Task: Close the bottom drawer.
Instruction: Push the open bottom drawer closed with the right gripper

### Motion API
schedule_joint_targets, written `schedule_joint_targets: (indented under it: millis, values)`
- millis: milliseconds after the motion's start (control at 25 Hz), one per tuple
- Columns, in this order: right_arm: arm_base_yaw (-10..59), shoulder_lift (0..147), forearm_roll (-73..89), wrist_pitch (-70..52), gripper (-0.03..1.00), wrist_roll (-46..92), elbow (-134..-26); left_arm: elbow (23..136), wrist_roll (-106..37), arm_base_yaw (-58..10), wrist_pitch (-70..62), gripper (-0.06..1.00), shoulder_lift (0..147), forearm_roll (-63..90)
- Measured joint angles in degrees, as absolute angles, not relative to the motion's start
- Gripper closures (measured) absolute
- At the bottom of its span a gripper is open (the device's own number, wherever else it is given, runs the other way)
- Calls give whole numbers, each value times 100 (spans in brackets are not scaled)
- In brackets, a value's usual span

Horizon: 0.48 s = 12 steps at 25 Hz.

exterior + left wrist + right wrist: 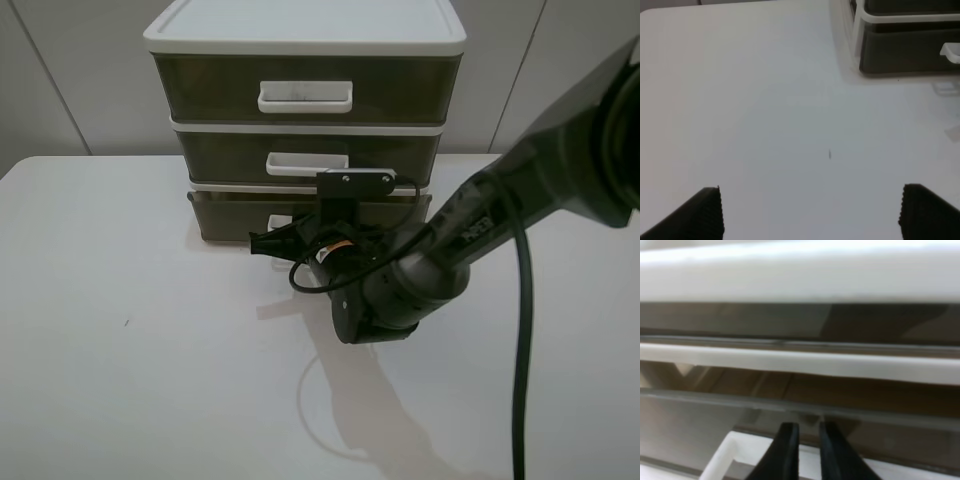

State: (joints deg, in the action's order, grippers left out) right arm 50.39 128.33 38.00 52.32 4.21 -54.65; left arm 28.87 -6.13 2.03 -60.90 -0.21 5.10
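The bottom drawer (232,216) is the lowest of three smoky brown drawers in a white-framed unit (300,22). It sticks out a little past the two above it. My right gripper (263,241) is at the drawer's front, by its white loop handle (281,221). In the right wrist view the gripper (809,442) is shut and empty, its tips at the drawer front (685,427) beside the handle (727,455). My left gripper (812,212) is open and empty over bare table. The drawer (905,50) lies far ahead of it.
The unit stands at the back of a white table (120,350). The right arm and its black cable (522,330) cross the right half of the table. The left arm does not show in the high view.
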Motion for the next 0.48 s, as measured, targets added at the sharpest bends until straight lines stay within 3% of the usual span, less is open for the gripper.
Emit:
schedule_joint_targets:
  millis: [480]
  values:
    - [4965,12899,4009,5169,95,425,-5690,2887,-613,203,-6090,23,-21,510]
